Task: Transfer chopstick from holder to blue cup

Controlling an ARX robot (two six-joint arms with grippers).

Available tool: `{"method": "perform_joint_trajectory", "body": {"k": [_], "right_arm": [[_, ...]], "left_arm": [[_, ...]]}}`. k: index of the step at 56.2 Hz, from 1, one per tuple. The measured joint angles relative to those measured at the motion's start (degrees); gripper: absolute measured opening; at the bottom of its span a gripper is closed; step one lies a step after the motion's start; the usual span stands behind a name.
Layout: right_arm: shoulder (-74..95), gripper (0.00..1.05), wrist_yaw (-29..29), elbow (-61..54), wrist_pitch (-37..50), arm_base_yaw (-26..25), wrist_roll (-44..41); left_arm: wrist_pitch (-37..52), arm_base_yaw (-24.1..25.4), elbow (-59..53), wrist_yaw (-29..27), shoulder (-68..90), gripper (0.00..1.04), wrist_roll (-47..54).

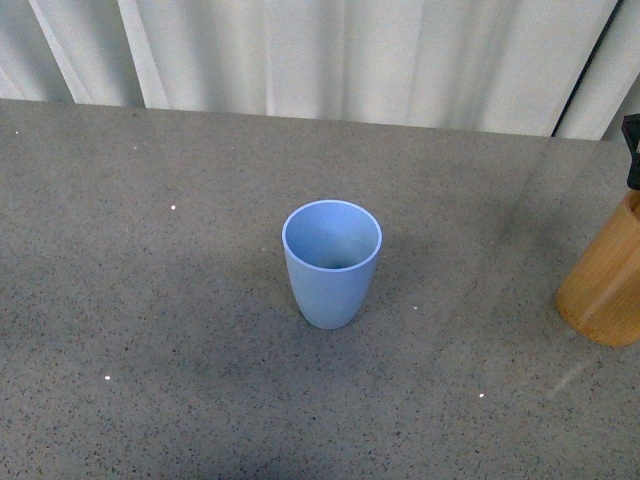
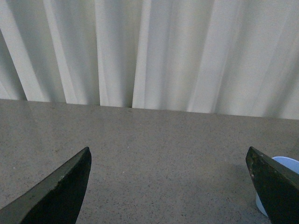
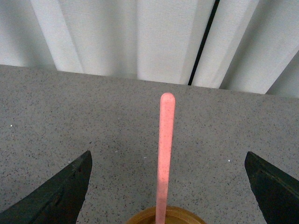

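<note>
**Left gripper** (image 2: 168, 151): jaws spread wide with nothing between them, held above bare table (image 1: 150, 300). It plays no part at present.

**Blue cup** (image 1: 331, 262): upright and empty near the middle of the surface, mouth open upward. It is judged light and liable to tip if struck at the rim.

**Holder** (image 1: 605, 290): upright toward the right side of the surface, well apart from the cup.

**Chopstick** (image 3: 165, 158): stands in the holder with its rounded end up, rising clear of the rim. It is judged light, stiff, smooth and likely slippery. The best hold is on the exposed shaft below the rounded end.

**Right gripper** (image 3: 168, 154): fingers (image 3: 60, 191) wide, one on each side of the stick and not touching it.

**Room:** bare surface lies between holder and cup. The curtain (image 1: 350, 60) hangs behind the far edge. The stick must be drawn straight up until it clears the holder's rim.
</note>
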Motion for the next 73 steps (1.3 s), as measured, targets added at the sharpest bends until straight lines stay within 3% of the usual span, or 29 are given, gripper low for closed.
{"method": "perform_joint_trajectory", "body": {"k": [39,49,67,73], "right_arm": [[7.96,0.94,1.7,5.05,2.1,1.68,1.16],[8.37,0.55,1.7,5.25,2.82,1.84,1.92],[8.87,0.07,1.2,4.9,4.07,0.76,2.6],[8.74,0.02,0.83,4.46,4.39,0.5,2.56]], "left_arm": [[0.0,0.0,0.0,-0.02,0.0,0.98,0.0],[0.0,0.0,0.0,-0.02,0.0,0.98,0.0],[0.0,0.0,0.0,0.0,0.0,0.98,0.0],[0.0,0.0,0.0,0.0,0.0,0.98,0.0]]}}
